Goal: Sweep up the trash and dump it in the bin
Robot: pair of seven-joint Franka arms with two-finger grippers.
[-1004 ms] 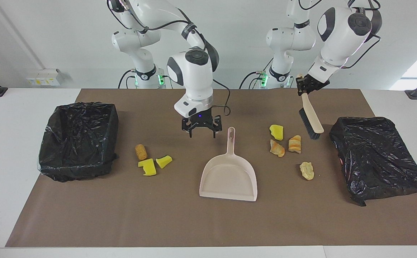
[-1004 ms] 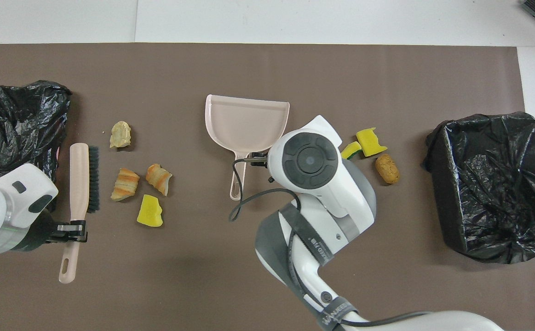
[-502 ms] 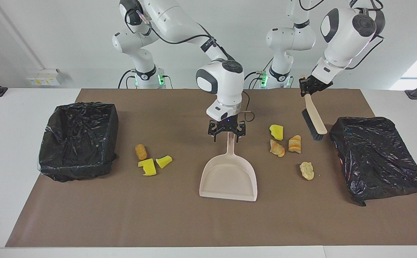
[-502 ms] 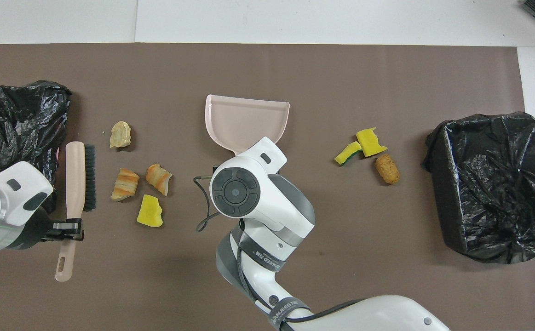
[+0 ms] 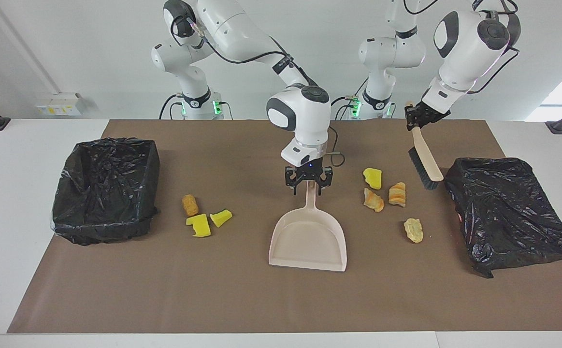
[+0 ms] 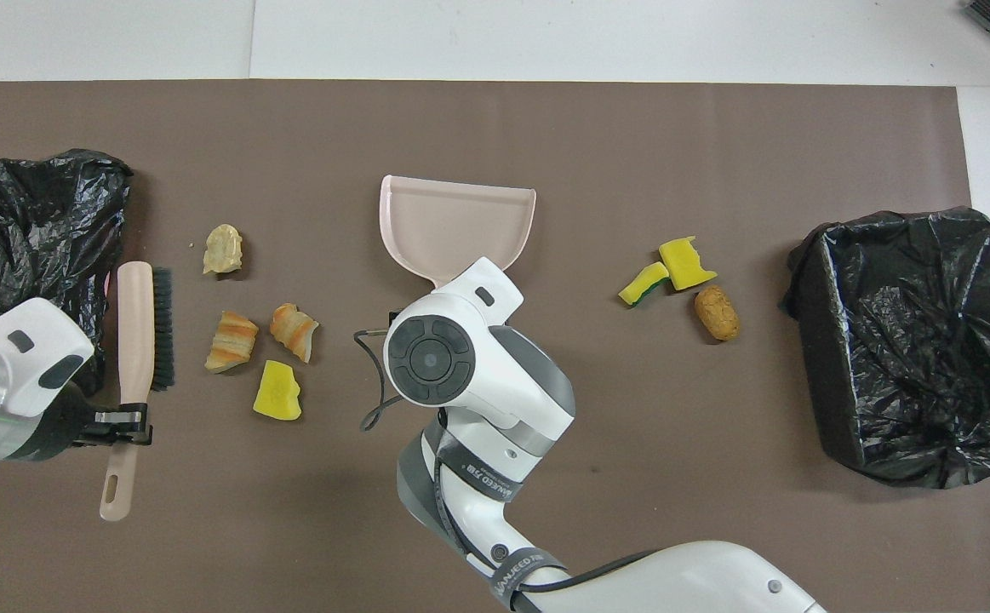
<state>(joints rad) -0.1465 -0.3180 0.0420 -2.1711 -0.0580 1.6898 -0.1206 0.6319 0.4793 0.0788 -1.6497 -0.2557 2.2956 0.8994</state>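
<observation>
The pink dustpan (image 5: 309, 239) lies flat mid-table, its handle pointing toward the robots. My right gripper (image 5: 309, 186) is low over that handle, open, with a finger on each side. My left gripper (image 5: 419, 117) is shut on the handle of a pink brush (image 5: 425, 162) and holds it tilted in the air, bristles down. The trash lies in two groups. A yellow wedge (image 5: 372, 178), two orange-striped lumps (image 5: 397, 194) and a tan lump (image 5: 413, 230) lie beside the brush. A tan lump (image 5: 190, 205) and two yellow wedges (image 5: 198, 225) lie toward the right arm's end.
A bin lined with a black bag (image 5: 70, 166) stands at the right arm's end of the brown mat. A second black-bagged bin (image 5: 508, 212) stands at the left arm's end, close to the brush. In the overhead view my right wrist covers the dustpan's handle.
My right gripper moved from beside the dustpan handle to over it and came down around it. My left gripper shifted the brush a little toward the bin at its end.
</observation>
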